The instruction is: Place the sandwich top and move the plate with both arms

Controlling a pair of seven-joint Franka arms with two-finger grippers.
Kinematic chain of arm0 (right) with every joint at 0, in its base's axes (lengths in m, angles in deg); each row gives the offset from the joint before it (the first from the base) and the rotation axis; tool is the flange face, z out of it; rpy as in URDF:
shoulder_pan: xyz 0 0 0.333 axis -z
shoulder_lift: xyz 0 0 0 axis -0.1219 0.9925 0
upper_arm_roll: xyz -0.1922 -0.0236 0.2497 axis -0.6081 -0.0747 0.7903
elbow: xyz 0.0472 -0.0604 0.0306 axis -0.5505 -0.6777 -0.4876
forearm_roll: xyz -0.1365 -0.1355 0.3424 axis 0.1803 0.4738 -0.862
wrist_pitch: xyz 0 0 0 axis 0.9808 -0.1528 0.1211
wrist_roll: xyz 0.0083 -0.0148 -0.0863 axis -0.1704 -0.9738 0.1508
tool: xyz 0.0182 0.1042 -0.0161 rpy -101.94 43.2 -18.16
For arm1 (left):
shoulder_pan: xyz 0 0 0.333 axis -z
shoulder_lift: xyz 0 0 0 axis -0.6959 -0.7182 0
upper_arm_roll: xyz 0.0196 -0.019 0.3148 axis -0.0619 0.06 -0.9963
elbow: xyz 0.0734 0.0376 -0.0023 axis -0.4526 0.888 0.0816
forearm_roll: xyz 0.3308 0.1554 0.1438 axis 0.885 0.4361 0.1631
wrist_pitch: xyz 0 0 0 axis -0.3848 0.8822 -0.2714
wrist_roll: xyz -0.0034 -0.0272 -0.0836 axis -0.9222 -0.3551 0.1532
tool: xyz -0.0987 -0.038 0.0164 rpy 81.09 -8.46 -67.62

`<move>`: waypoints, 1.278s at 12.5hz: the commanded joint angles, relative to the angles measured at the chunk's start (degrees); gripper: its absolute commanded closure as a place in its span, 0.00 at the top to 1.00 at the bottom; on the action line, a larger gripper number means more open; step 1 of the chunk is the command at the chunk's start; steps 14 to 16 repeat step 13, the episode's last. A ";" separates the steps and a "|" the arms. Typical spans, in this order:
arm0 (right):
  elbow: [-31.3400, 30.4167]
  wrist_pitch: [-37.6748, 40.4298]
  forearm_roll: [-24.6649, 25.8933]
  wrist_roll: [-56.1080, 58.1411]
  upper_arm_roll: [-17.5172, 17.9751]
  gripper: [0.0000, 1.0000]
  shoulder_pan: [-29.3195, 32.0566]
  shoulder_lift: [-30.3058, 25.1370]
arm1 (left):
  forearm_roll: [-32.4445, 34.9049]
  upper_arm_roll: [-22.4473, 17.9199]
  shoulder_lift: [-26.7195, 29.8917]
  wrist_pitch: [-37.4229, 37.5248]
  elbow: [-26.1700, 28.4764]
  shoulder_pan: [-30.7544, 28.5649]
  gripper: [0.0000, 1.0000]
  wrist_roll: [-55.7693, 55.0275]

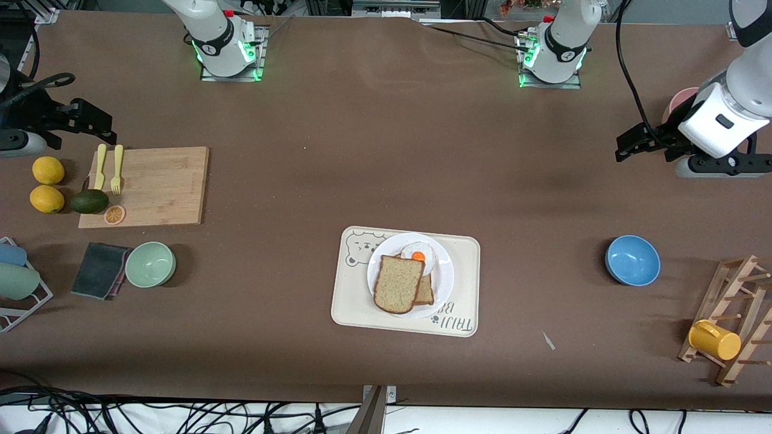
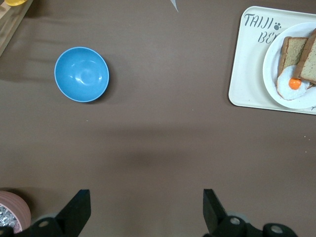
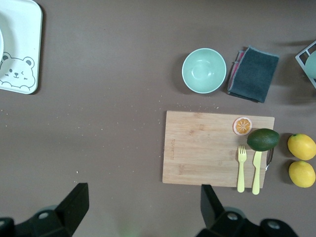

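The sandwich top (image 1: 398,283) lies on the white plate (image 1: 445,271), overlapping a darker slice (image 1: 426,290) and the edge of a fried egg (image 1: 418,253). The plate stands on the cream bear-print tray (image 1: 464,301). In the left wrist view the plate (image 2: 271,64), the sandwich top (image 2: 310,61) and the egg (image 2: 291,84) show at the picture's edge. My left gripper (image 1: 627,149) is open and empty over bare table at the left arm's end, as its wrist view (image 2: 145,210) shows. My right gripper (image 1: 99,125) is open and empty over the table near the cutting board, as its wrist view (image 3: 143,207) shows.
A blue bowl (image 1: 632,260), a pink cup (image 1: 681,99) and a wooden rack (image 1: 739,301) with a yellow mug (image 1: 715,340) are at the left arm's end. A cutting board (image 1: 157,187) with cutlery, an avocado (image 1: 89,201), two lemons (image 1: 47,170), a green bowl (image 1: 150,264) and a dark cloth (image 1: 99,270) are at the right arm's end.
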 commanded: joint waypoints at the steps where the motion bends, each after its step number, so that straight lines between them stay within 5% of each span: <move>1: 0.92 0.85 0.30 1.00 0.18 1.00 0.41 -0.07 | -1.46 0.10 0.80 0.93 -0.22 -0.40 1.00 0.77; 16: 0.92 0.85 0.21 0.82 0.18 1.00 0.41 -0.16 | -5.15 0.02 0.71 -0.73 -0.04 -0.66 1.00 0.76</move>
